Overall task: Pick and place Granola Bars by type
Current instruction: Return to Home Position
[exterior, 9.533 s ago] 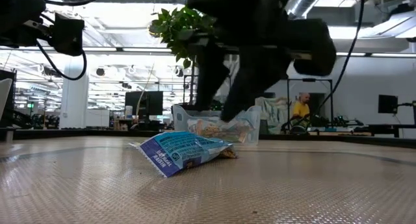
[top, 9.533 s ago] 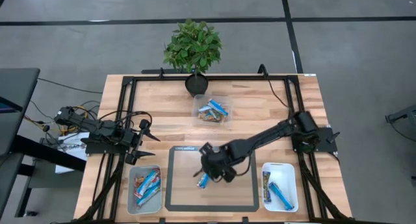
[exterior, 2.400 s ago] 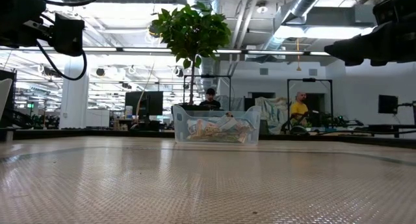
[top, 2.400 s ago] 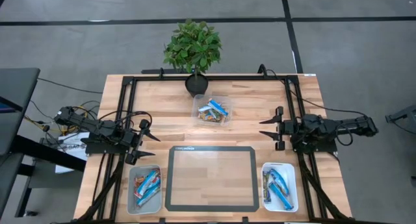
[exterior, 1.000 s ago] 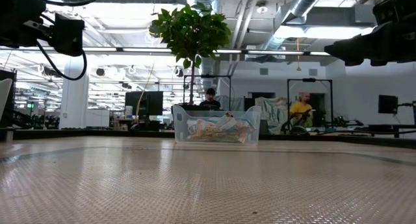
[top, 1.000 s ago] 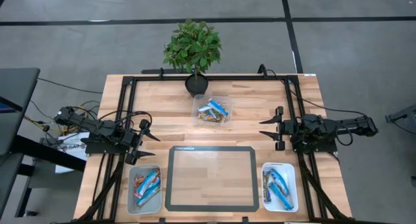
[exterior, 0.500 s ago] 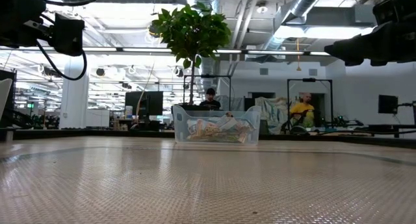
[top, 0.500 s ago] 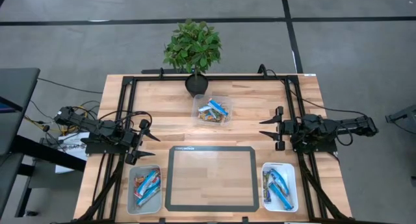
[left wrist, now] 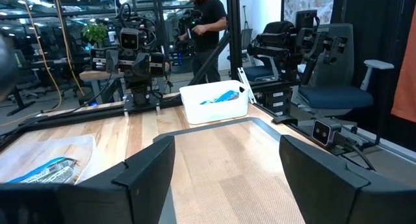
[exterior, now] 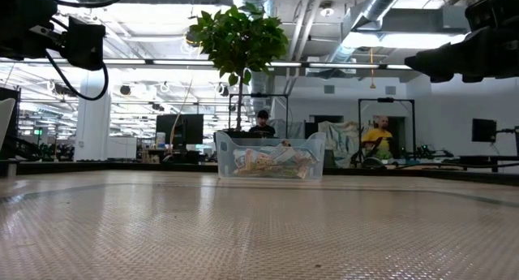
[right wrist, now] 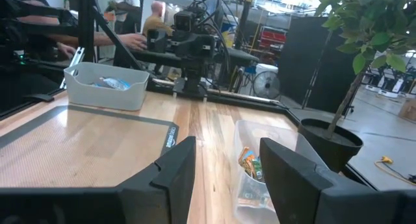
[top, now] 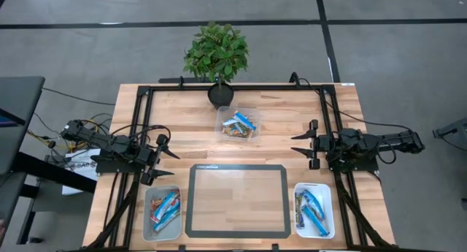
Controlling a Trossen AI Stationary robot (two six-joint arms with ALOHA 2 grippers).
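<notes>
Granola bars in blue and brownish wrappers lie in a clear bin (top: 238,124) at the table's far middle, also seen in the low view as the clear bin (exterior: 270,160). More blue bars fill the grey bin (top: 163,212) at the near left and the white bin (top: 313,210) at the near right. My left gripper (top: 168,149) rests open at the table's left side, above its edge. My right gripper (top: 300,144) rests open at the right side. Neither touches a bar.
A dark-framed mat (top: 237,199) lies at the near middle between the grey and white bins. A potted plant (top: 217,55) stands at the far edge behind the clear bin. Black frame rails (top: 139,120) run along the table's sides. People show in the room beyond.
</notes>
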